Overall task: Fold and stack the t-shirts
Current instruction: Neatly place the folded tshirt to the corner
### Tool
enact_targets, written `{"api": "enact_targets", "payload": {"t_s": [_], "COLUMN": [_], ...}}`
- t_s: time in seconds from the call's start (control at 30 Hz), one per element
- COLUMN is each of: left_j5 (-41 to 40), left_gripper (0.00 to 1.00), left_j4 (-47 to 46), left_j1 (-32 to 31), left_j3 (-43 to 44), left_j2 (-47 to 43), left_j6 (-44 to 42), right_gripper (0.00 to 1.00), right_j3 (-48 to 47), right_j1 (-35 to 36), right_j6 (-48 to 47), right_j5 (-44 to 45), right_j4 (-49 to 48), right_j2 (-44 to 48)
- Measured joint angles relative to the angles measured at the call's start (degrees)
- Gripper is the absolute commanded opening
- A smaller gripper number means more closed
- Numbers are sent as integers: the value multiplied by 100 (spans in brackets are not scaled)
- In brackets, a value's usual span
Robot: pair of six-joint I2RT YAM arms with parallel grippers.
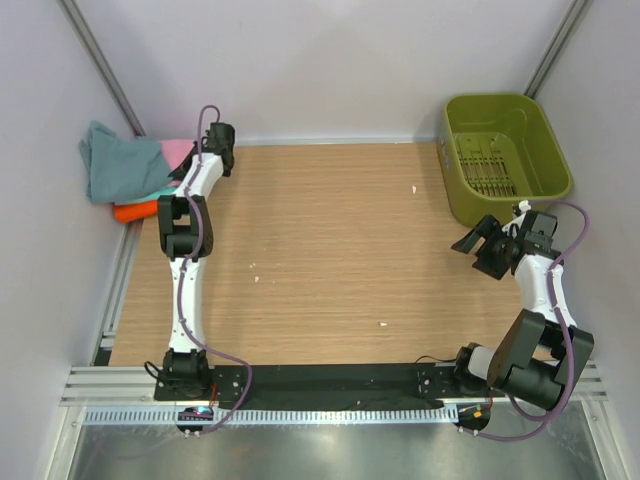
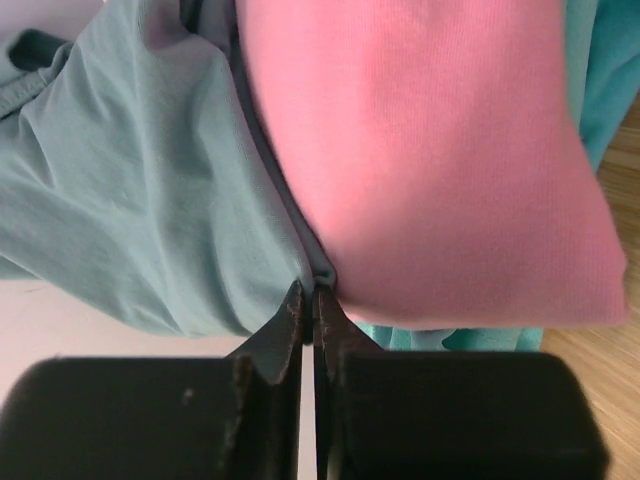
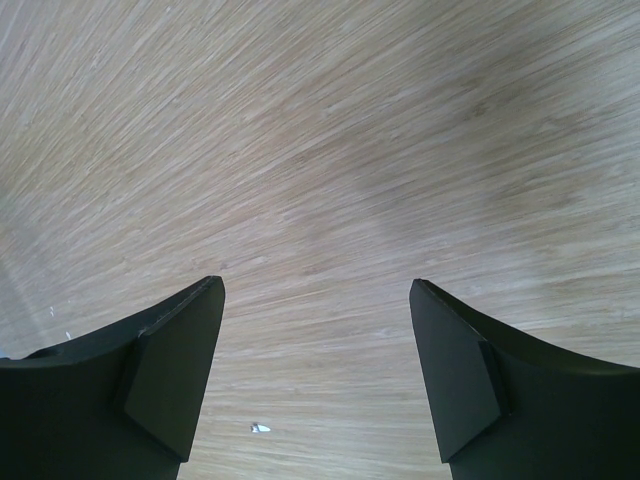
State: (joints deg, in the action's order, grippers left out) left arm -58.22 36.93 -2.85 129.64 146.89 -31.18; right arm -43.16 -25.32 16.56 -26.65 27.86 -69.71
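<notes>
The t-shirts lie in a heap at the far left corner: a blue-grey one (image 1: 118, 160) on top, a pink one (image 1: 178, 150) beside it and an orange one (image 1: 135, 211) underneath. In the left wrist view the blue-grey shirt (image 2: 140, 190) fills the left, the folded pink shirt (image 2: 430, 160) the right, and teal cloth (image 2: 600, 70) shows behind and below the pink. My left gripper (image 1: 184, 170) (image 2: 310, 292) is shut, its tips pinching a thin fold of blue-grey cloth in the seam between the two shirts. Over bare wood at the right, my right gripper (image 1: 478, 254) (image 3: 315, 287) hangs open and holds nothing.
An olive-green plastic basket (image 1: 470, 205) stands at the far right corner, just beyond the right gripper. The wooden table (image 1: 330, 250) carries a few small white specks (image 3: 260, 428). White walls close in on the left, back and right.
</notes>
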Motion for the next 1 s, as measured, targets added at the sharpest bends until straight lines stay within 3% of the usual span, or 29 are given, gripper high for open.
{"api": "enact_targets", "payload": {"t_s": [0.2, 0.93, 0.97, 1.0], "left_j5": [247, 643, 643, 621], "left_gripper": [0, 0, 4, 22], "left_j4": [278, 769, 767, 769], "left_j1": [-28, -859, -839, -800], "left_j3": [55, -1029, -1034, -1034], "left_j2": [-31, -1335, -1335, -1333], "left_j6": [254, 855, 859, 859], "right_gripper": [81, 81, 81, 81], "right_j3": [7, 302, 313, 328], "right_j1": [-24, -74, -74, -76], "right_j6": [-26, -90, -94, -98], "right_j5": [17, 57, 57, 57], "right_j4": [-2, -79, -92, -103], "right_j2": [24, 125, 125, 125]}}
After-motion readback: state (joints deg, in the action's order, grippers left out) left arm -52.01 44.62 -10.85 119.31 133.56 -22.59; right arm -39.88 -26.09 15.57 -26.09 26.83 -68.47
